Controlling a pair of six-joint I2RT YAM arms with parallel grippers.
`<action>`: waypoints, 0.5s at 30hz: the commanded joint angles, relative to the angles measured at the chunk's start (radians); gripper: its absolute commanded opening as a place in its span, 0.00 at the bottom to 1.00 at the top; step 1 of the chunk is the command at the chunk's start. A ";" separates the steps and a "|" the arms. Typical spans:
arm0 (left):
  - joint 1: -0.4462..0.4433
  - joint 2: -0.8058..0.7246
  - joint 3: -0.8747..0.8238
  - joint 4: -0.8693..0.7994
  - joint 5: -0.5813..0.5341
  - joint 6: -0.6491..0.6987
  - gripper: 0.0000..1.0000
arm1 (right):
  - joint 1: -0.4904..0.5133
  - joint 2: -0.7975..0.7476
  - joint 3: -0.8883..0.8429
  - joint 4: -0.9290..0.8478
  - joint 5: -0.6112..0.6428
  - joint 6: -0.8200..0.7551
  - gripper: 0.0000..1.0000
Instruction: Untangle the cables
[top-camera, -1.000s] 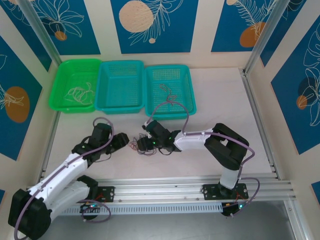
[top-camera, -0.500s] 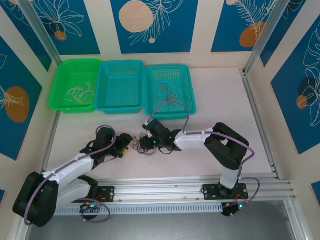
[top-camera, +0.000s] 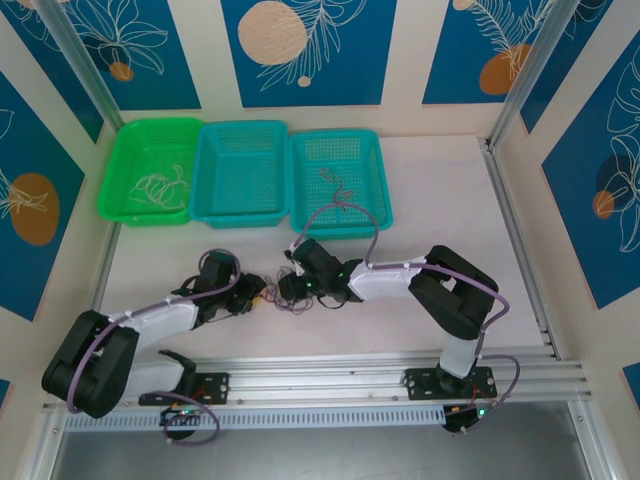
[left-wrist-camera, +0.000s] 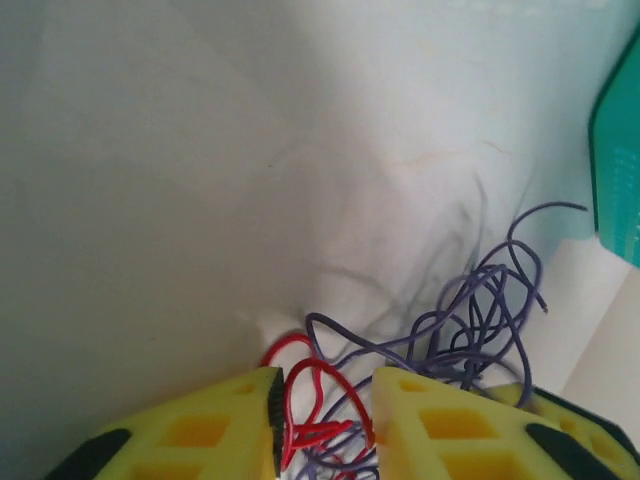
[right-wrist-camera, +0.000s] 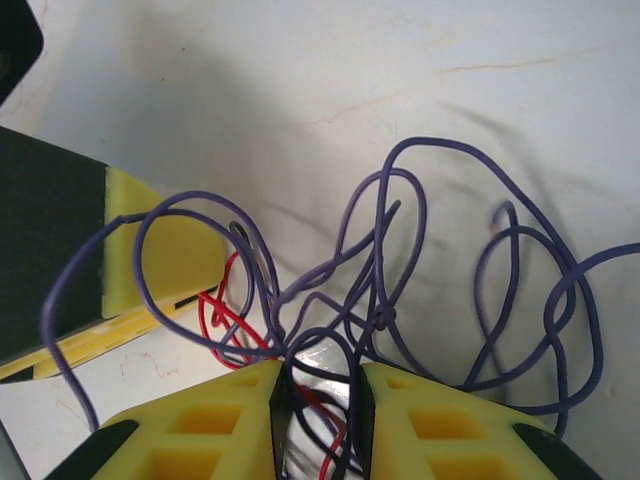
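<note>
- Pale tabletop (top-camera: 440, 210) stretches before you; a bright green plastic basket (top-camera: 112, 172), a middle teal mesh basket (top-camera: 240, 218) and a right-hand teal mesh basket (top-camera: 340, 228) line its far edge.
- You see a cream wire (top-camera: 160, 186) in the green basket; a dark wire (top-camera: 336, 186) lies in the right-hand teal one.
- Your knot of thread-thin purple and red cables (top-camera: 272, 291) sits on the table, between both claws.
- Your right gripper (right-wrist-camera: 318, 385) is part open around the knot; purple loops fan out beyond it.
- Your left gripper (left-wrist-camera: 325, 400) is closing; red loops lie in its gap.
</note>
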 joint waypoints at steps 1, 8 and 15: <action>0.008 -0.009 0.020 -0.014 -0.001 0.020 0.17 | 0.008 -0.011 0.009 -0.009 0.006 0.015 0.27; 0.019 -0.073 0.034 -0.113 -0.052 0.092 0.00 | -0.007 0.011 0.013 -0.071 0.042 0.050 0.21; 0.089 -0.135 0.072 -0.240 -0.064 0.197 0.00 | -0.058 0.025 -0.022 -0.153 0.071 0.137 0.04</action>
